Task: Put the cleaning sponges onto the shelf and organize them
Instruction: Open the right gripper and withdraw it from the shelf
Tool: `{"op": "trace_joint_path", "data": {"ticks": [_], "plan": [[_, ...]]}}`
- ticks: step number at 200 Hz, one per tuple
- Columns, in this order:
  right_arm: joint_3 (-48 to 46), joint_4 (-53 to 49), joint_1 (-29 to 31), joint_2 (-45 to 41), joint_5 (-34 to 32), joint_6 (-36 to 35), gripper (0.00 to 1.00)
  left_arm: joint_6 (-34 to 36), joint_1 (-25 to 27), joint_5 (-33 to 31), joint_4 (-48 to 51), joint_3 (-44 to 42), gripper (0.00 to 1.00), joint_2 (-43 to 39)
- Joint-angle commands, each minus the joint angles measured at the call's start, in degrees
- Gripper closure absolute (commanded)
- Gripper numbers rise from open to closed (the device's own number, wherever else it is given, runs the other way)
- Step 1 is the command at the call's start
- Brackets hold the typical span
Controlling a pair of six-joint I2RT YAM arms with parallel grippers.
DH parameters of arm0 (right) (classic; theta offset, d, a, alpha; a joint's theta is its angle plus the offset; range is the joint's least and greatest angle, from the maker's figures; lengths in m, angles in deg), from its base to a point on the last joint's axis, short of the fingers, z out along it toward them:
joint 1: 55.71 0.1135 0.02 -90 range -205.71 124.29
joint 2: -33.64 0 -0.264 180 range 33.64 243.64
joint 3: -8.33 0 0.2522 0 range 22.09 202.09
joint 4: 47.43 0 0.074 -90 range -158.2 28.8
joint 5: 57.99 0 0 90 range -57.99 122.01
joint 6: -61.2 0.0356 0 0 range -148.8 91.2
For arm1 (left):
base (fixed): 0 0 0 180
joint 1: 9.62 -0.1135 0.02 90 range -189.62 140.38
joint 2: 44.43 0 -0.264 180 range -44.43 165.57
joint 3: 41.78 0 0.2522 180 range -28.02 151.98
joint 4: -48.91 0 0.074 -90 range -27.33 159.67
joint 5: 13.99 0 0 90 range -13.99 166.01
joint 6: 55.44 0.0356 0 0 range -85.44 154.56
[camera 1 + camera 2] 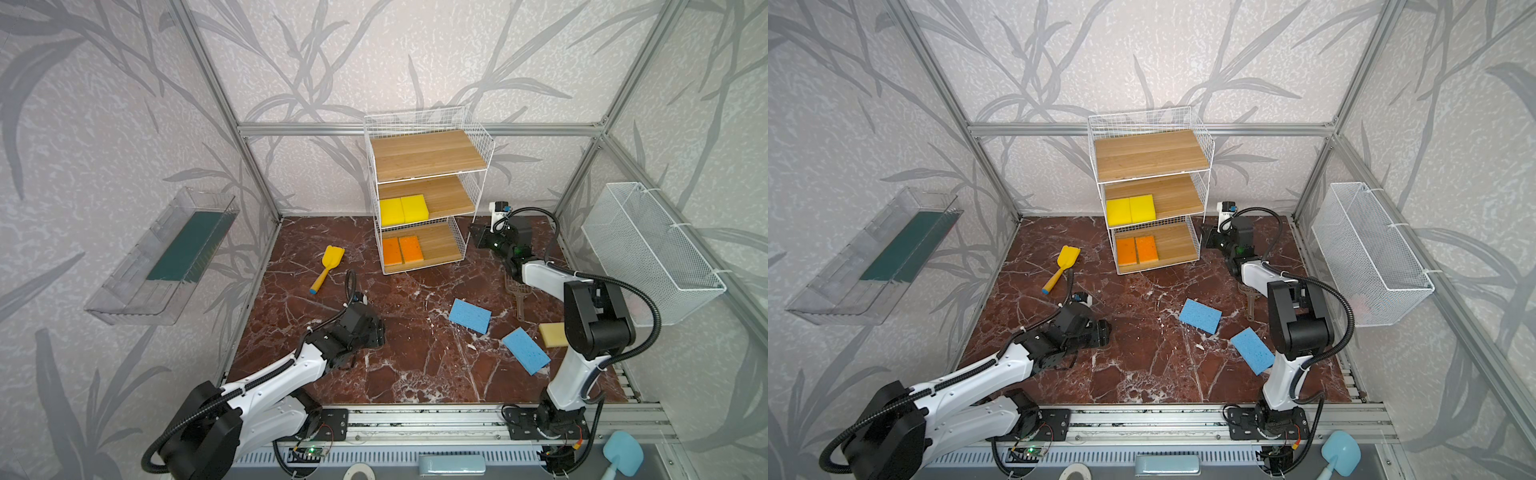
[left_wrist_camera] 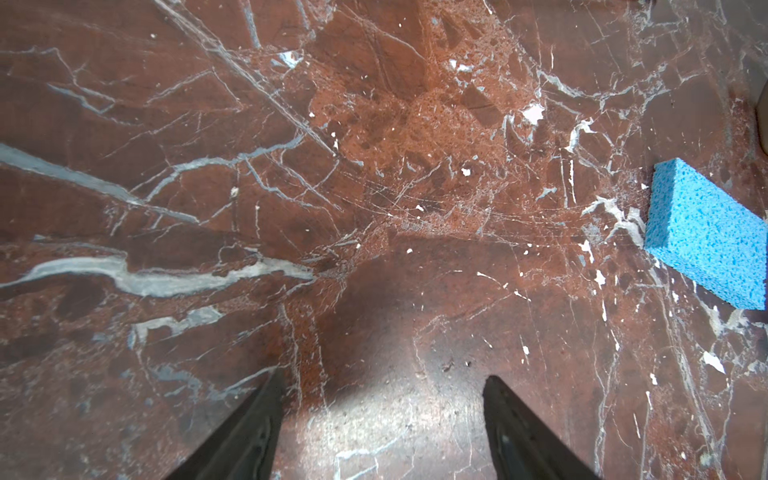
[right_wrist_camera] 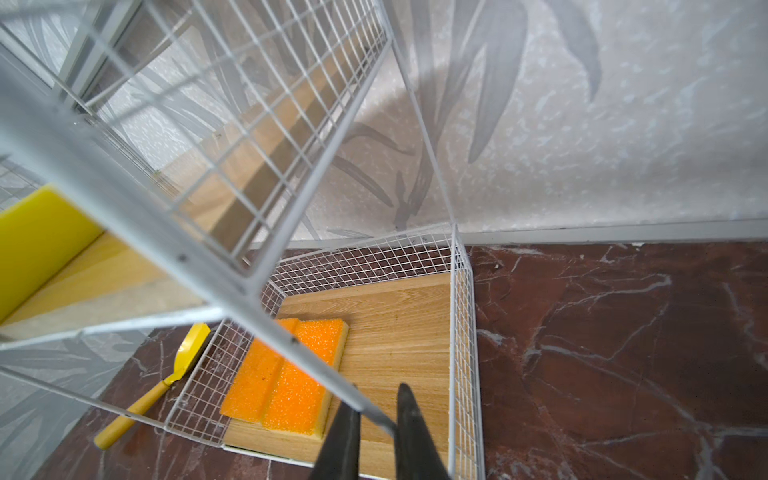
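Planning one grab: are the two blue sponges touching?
Apart: both top views show bare marble between the far blue sponge and the near blue sponge.

My left arm [image 1: 270, 386] and right arm [image 1: 569, 374] wear white shells between chunky black joints. A ribbed black hose [image 1: 658, 322] loops along each, cinched with white ties. Small dark screws dot my left shell. My left gripper [image 2: 384, 375] ends in black tapering fingers [image 2: 245, 436].

Two sponges [image 1: 403, 210] lie on the shelf's [image 1: 428, 156] middle tier, two on its lowest.
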Motion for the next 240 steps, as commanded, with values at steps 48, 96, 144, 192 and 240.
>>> {"op": "trace_joint_path", "data": {"ticks": [48, 96, 144, 192, 240], "plan": [[-2.72, 1.97, 0.23, -4.79, 1.48, 0.99, 0.94, -1.4, -0.27, -0.78, 1.26, 0.19, 0.23, -2.6], [-0.63, -2.37, 0.06, -4.56, -1.89, -0.23, 0.61, -2.48, -0.32, -1.16, 2.57, -1.73, 0.23, -6.5], [4.5, -2.64, -0.12, -0.09, 0.14, 1.5, 0.65, -2.59, -0.3, -2.05, 4.64, -1.8, 0.23, -8.2], [7.14, -1.42, -0.12, 3.44, 2.66, 2.22, 0.85, -2.59, -0.32, -2.98, 6.77, -1.53, 0.23, -9.68], [2.51, 1.36, -0.01, -0.25, 3.83, 3.96, 0.92, -2.08, -0.29, -3.21, 7.14, -0.93, 0.23, -9.7]]}}
